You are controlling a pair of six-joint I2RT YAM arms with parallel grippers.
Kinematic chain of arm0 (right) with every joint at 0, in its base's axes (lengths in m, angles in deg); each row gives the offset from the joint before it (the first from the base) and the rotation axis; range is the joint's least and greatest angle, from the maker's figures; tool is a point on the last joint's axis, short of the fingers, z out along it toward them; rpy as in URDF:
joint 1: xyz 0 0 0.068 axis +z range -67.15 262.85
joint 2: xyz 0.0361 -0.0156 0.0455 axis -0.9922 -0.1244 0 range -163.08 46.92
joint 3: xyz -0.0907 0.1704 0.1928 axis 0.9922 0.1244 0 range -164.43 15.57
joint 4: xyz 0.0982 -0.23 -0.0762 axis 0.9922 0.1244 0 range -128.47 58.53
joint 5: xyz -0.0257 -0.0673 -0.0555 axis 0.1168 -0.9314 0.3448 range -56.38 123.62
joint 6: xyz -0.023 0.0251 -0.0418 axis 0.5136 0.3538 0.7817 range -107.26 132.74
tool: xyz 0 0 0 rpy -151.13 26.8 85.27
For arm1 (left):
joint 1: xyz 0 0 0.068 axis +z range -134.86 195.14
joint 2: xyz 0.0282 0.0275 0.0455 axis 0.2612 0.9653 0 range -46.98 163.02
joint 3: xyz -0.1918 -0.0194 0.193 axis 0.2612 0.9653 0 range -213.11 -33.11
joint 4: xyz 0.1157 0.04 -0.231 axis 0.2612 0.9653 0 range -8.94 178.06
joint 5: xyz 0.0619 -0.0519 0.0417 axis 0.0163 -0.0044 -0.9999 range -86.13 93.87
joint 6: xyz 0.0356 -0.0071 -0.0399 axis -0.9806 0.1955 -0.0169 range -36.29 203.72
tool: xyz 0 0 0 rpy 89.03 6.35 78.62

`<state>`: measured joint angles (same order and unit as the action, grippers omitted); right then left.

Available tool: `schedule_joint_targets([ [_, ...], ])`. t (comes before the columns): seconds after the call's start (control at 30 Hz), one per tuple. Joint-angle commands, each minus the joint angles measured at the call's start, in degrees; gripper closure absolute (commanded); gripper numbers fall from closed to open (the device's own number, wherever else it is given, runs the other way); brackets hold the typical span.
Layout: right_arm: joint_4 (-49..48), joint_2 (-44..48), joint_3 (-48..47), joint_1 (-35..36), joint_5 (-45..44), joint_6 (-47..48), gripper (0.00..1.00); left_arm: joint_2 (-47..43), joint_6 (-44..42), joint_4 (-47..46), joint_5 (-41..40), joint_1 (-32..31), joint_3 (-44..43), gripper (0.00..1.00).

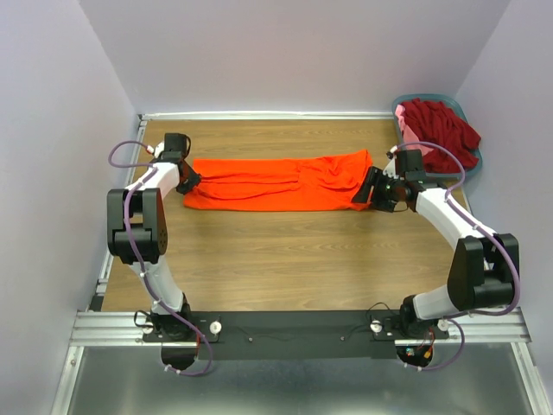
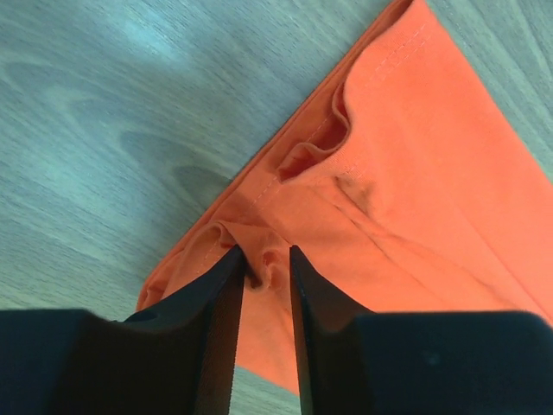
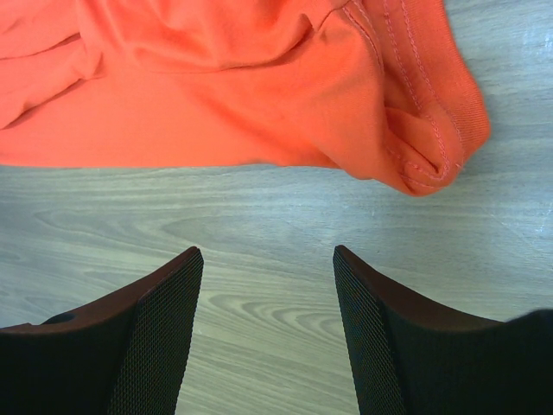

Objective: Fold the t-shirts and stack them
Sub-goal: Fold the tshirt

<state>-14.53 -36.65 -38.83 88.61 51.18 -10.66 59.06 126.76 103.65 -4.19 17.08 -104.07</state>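
A bright orange t-shirt [image 1: 276,181] lies on the table as a long folded strip running left to right. My left gripper [image 1: 188,180] is at its left end. In the left wrist view the orange t-shirt [image 2: 415,173] fills the right side, and the left gripper [image 2: 264,252] has its jaws a narrow way apart, with a small pucker of the cloth between the tips. My right gripper [image 1: 371,186] hovers by the strip's right end. In the right wrist view it [image 3: 268,252] is partly open over bare wood, just short of the orange t-shirt [image 3: 216,86].
A grey-blue basket [image 1: 473,164] stands at the back right corner, holding a dark red t-shirt [image 1: 441,130] and a bit of pink cloth [image 1: 402,112]. Walls close in the table at the back and sides. Bare wood lies in front of the strip.
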Motion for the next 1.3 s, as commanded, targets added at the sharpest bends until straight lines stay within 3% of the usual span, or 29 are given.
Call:
schedule_joint_targets([
  [0.0, 1.63, 1.22, 0.43, -0.13, -0.86, 0.99, 0.30, -1.54, 0.55, -0.09, 1.46, 0.53, -0.32, 0.63],
  [0.37, 1.72, 1.74, 1.04, -0.22, -1.04, 1.25, 0.30, 2.15, 1.86, 2.46, 2.08, 0.97, -7.52, 0.67],
  [0.63, 1.72, 2.53, 1.04, -0.13, -1.04, 1.25, 0.30, 2.95, 0.99, 2.55, 2.35, 1.05, -9.47, 0.62],
  [0.9, 1.90, 4.12, 1.30, -0.13, -4.02, 0.28, 0.29, -14.51, -1.39, -0.26, -4.16, 3.69, 7.31, 0.24],
  [1.1, 1.81, 3.77, 1.92, -0.31, -6.22, -1.56, 0.27, -20.96, -0.77, -3.69, -5.04, 4.22, 20.22, 0.22],
  [1.27, 1.63, 2.80, 2.18, -1.01, -6.93, -3.84, 0.27, -18.94, -0.86, -8.16, -2.24, 4.22, 23.23, 0.22],
])
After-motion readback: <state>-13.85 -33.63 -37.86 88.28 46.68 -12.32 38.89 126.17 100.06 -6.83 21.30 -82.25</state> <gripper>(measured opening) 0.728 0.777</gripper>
